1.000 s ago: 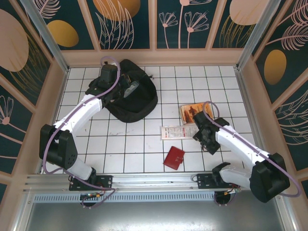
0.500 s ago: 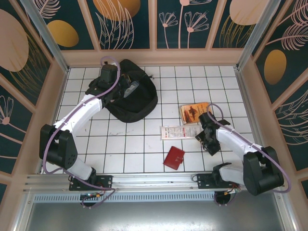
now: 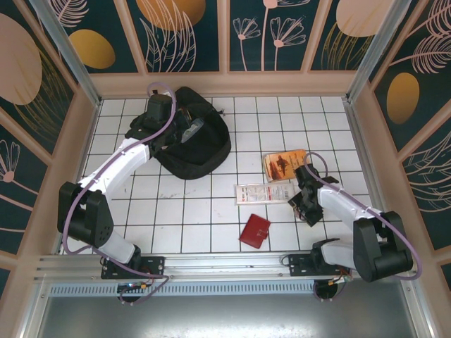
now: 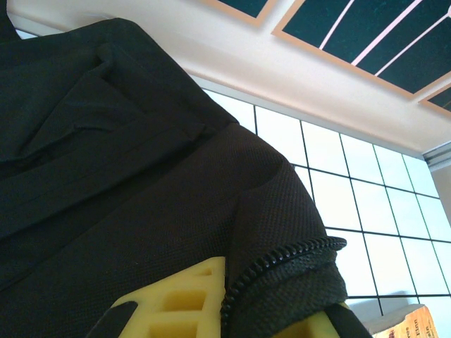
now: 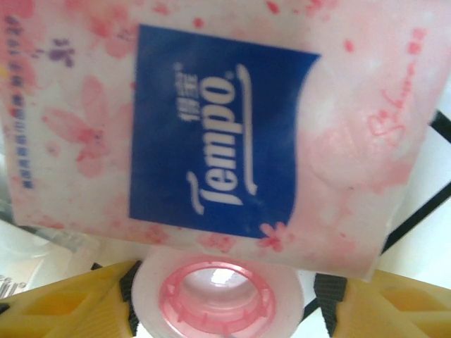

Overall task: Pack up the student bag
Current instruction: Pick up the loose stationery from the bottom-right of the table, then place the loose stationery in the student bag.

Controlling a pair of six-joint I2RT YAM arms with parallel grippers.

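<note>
Left claw (image 4: 261,317): clamped on big black cloth student bag (image 3: 199,144)
Right claw (image 5: 227,313): around pink plastic tape roll (image 5: 173,299), squeeze cannot tell
Risk: loose grip, roll drops

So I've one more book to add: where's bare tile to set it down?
Bare tile: the far right corner beyond the brown book, and the near stretch between the student bag and red wallet. Crowded around the right gripper and tissue pack.
</note>
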